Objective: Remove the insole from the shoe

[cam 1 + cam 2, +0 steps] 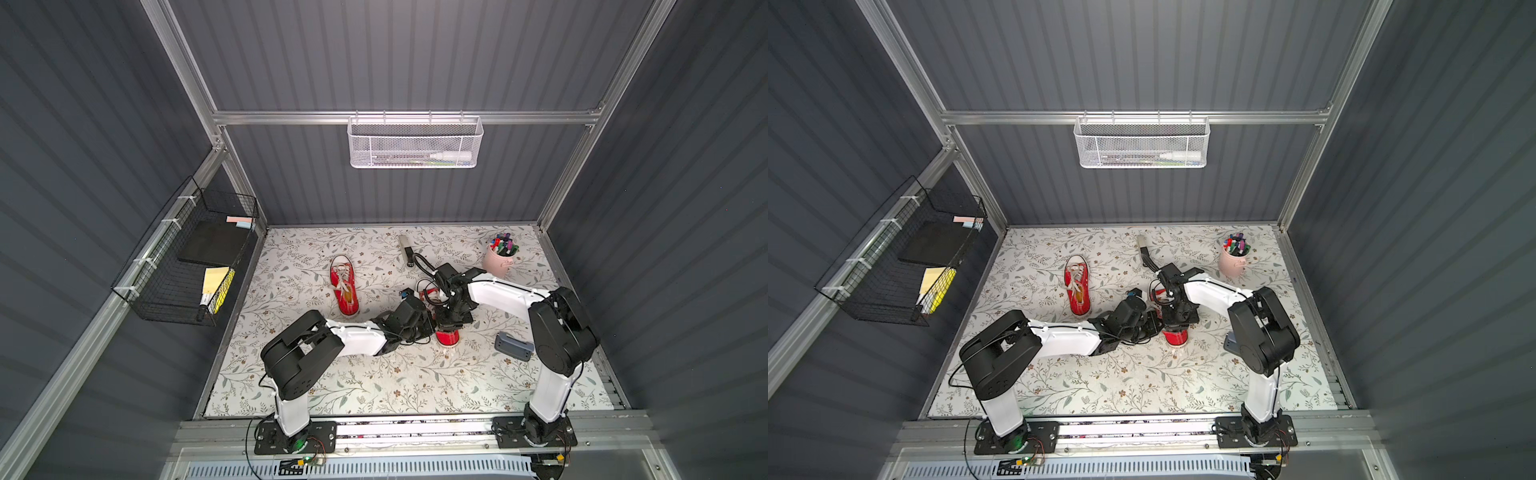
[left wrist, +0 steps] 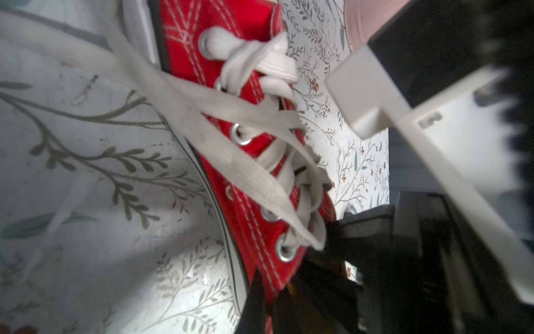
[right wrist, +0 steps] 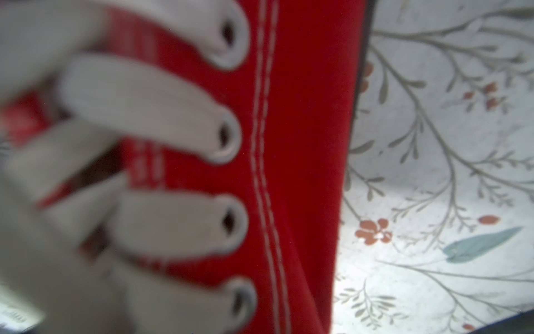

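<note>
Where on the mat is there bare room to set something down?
Widest free patch: the front of the mat, between the left arm and right arm, before the toe of the second shoe. Also bare: the back left corner behind the loose shoe. Crowded: the middle, where both arms meet, and the right side with pink cup and grey object.

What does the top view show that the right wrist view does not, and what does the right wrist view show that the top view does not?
Only in a top view: the left arm, the right arm, a second shoe lying apart, a pink cup of markers and a grey object. Only the right wrist view: metal eyelets and double white stitching, close up. Both: the red shoe between the arms and the floral table cover.
</note>
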### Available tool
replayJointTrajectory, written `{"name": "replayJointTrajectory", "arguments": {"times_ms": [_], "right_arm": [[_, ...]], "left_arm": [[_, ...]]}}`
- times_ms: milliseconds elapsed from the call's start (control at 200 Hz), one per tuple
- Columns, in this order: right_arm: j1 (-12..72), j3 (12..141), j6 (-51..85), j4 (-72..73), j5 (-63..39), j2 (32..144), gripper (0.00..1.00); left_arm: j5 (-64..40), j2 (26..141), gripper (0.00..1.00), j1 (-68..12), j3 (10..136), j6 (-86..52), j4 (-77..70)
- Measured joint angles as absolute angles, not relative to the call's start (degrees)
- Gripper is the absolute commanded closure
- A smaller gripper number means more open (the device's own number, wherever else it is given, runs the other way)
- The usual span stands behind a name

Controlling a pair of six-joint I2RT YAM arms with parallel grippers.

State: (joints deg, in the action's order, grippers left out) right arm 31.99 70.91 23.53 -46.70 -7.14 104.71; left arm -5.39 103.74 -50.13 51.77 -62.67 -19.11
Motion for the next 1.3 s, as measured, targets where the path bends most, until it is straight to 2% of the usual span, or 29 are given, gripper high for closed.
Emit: {"name": "replayJointTrajectory", "arguments": {"times_ms": [250, 375, 440, 505, 620, 785, 931, 1171, 1301], "right_arm": [[31.6, 70.8, 27.0, -46.3, -12.4, 99.0, 1.00], [31.3, 70.4, 28.6, -45.3, -15.2, 98.9, 1.00], [31.2, 70.4, 29.4, -45.2, -16.6, 99.1, 1.00], [30.9, 70.5, 29.9, -45.1, -17.9, 99.6, 1.00], [30.3, 71.1, 30.6, -45.3, -20.5, 101.4, 1.00], [29.0, 74.0, 30.9, -47.5, -24.5, 103.7, 1.00], [27.5, 76.5, 30.7, -50.0, -27.6, 104.1, 1.00], [26.3, 77.7, 30.0, -52.9, -30.7, 104.2, 1.00], [25.8, 77.7, 30.0, -53.7, -31.7, 104.2, 1.00]], "left_arm": [[-5.3, 103.0, 1.00, -50.0, 52.1, -59.2, -15.9], [-5.1, 103.0, 0.81, -50.0, 52.9, -57.5, -14.2], [-4.1, 102.6, 0.63, -50.0, 53.1, -56.3, -12.7], [-2.0, 101.3, 0.51, -50.0, 53.1, -54.5, -10.3], [2.5, 96.6, 0.42, -50.5, 51.5, -51.4, -7.5], [7.5, 88.6, 0.36, -54.2, 47.4, -46.5, -6.5], [10.8, 86.5, 0.30, -59.6, 42.8, -40.6, -7.6], [12.7, 90.3, 0.28, -62.5, 40.2, -33.2, -12.8], [12.7, 95.0, 0.32, -62.5, 40.8, -31.3, -15.0]]}}
